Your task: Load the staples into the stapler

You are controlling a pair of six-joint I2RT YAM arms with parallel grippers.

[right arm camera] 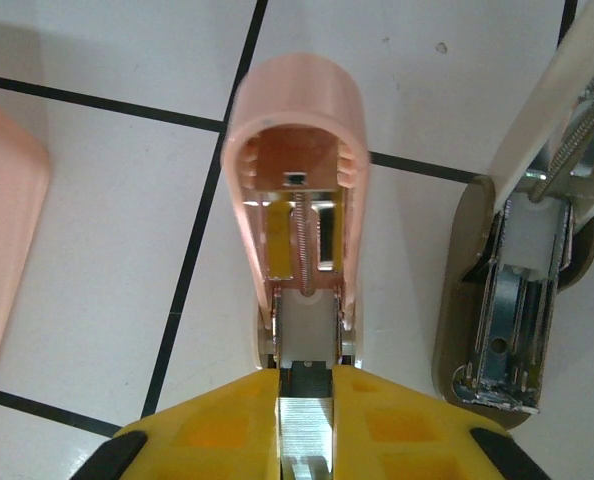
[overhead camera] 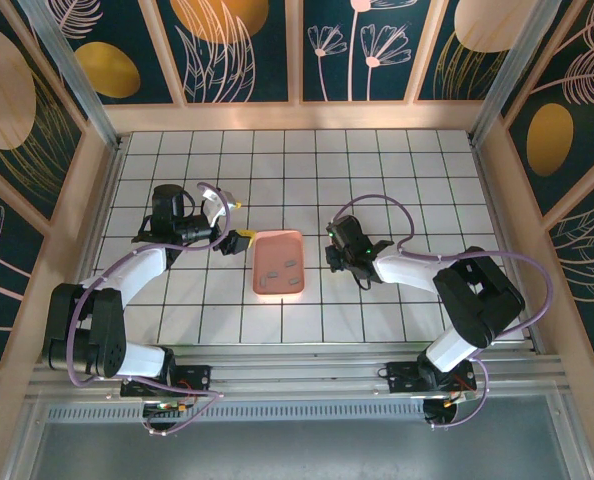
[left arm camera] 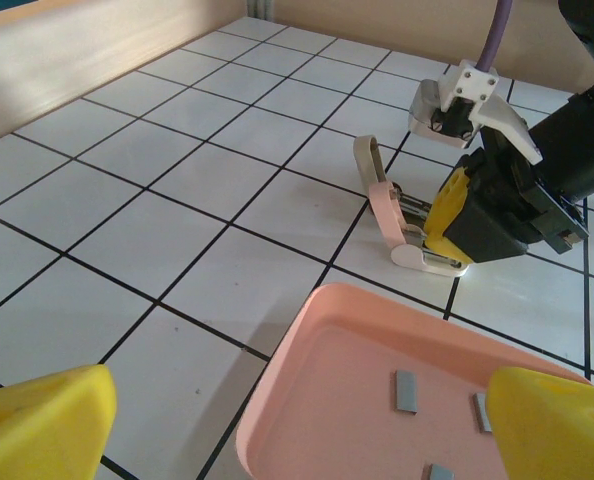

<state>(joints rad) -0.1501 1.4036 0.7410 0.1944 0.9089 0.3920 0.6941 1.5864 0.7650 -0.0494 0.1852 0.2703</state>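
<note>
The pale pink-and-white stapler stands open on the tiles, its lid tipped up and its metal channel bare. My right gripper is at the channel's near end, its yellow fingers shut on a silvery ribbed strip of staples that fills the gap between them. In the left wrist view that gripper sits low against the stapler's base. More loose staples lie in the pink tray. My left gripper hovers open over the tray's left edge, holding nothing.
The salmon-pink tray lies between the two arms. A grey-brown hinged piece with a metal channel lies just right of the stapler. Wooden walls ring the white tiled table.
</note>
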